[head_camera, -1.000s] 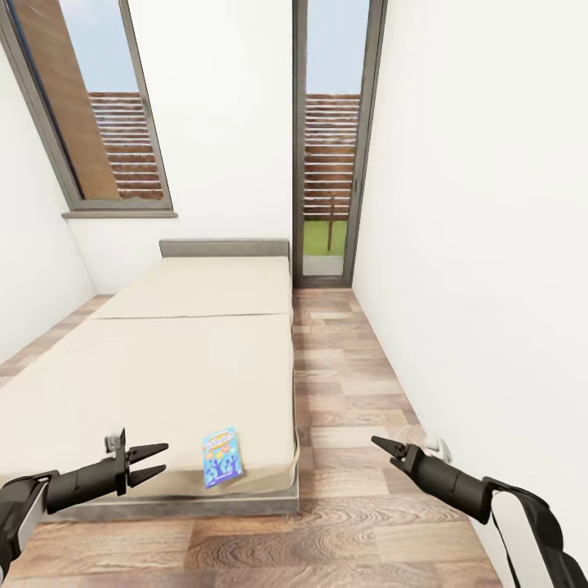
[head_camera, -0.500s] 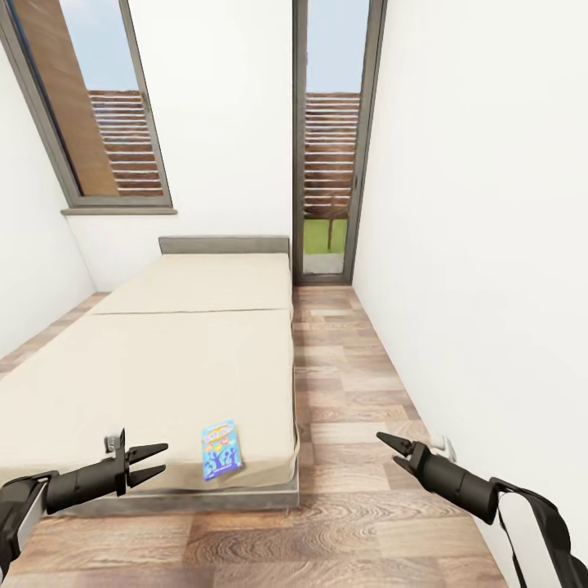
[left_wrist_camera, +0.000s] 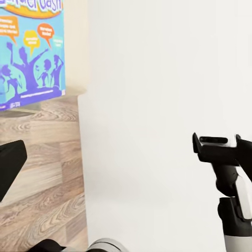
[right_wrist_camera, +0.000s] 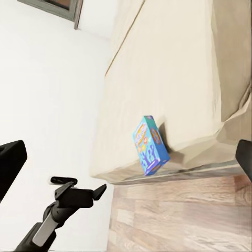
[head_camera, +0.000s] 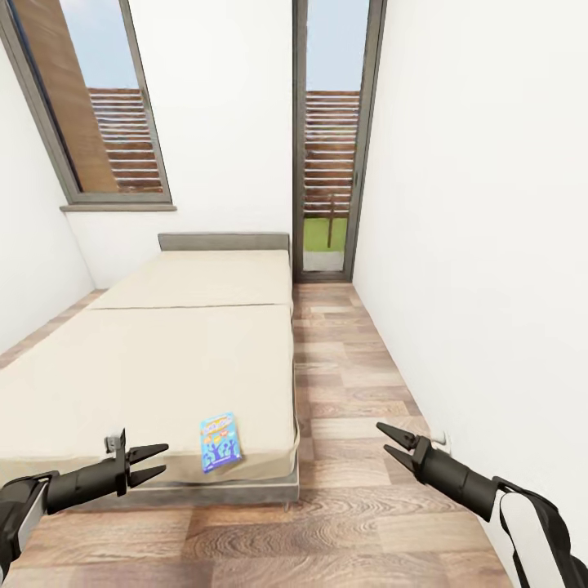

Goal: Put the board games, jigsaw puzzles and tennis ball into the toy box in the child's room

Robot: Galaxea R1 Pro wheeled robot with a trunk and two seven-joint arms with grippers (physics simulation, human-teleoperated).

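Game (head_camera: 220, 441): thin, light, stiff card, prob. slick; pinch overhanging short edge (bed (head_camera: 163, 359) corner). Both end effectors released, empty.

Black arms, white cuffs; pointed black fingers (head_camera: 149, 463) (two each).

Even, bright daylight came through the window (head_camera: 106, 106) and glass door (head_camera: 331, 139); shadows were faint. Renders stayed sharp, with wide-angle stretching toward the head view's edges.
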